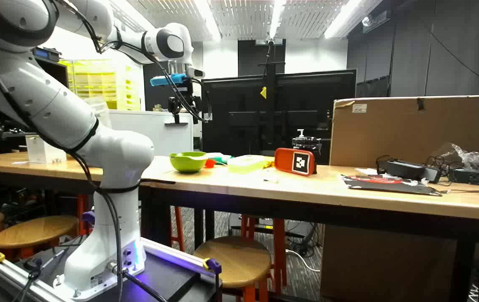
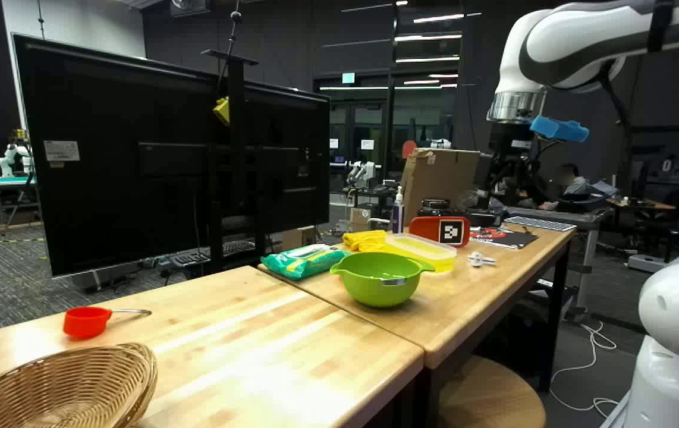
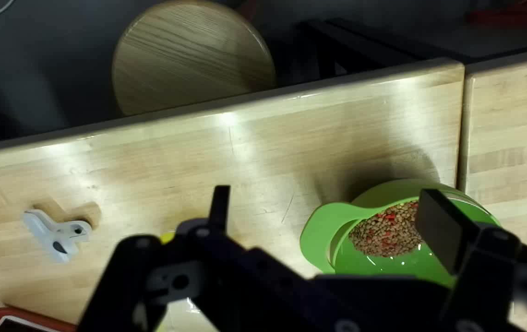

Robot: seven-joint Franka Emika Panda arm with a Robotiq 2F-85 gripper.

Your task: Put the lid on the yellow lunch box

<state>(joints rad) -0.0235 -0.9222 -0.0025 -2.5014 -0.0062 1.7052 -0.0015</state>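
Overhead, the gripper (image 3: 330,217) hangs above a wooden tabletop (image 3: 268,152), its jaws spread wide and holding nothing, while the orange-red lid (image 1: 283,160) stands tilted on edge just beside the yellow lunch box (image 2: 445,263) it is meant to cover. The lid (its face carries a black-and-white square marker (image 2: 451,232)) looks like light, fairly stiff plastic, smooth enough to slip; a pinch across the upper edge, clear of the marker, seems the surest hold, though a nudge could topple it. The lunch box, low and translucent, appears open-topped; what it may hold cannot be made out. The green mixing bowl (image 3: 316,235) contains brown pellets (image 3: 386,230) flecked with red. In an exterior view, a wicker basket (image 2: 96,380) shows its woven inside, and a red handled cup (image 2: 85,324) sits near it, contents hidden.
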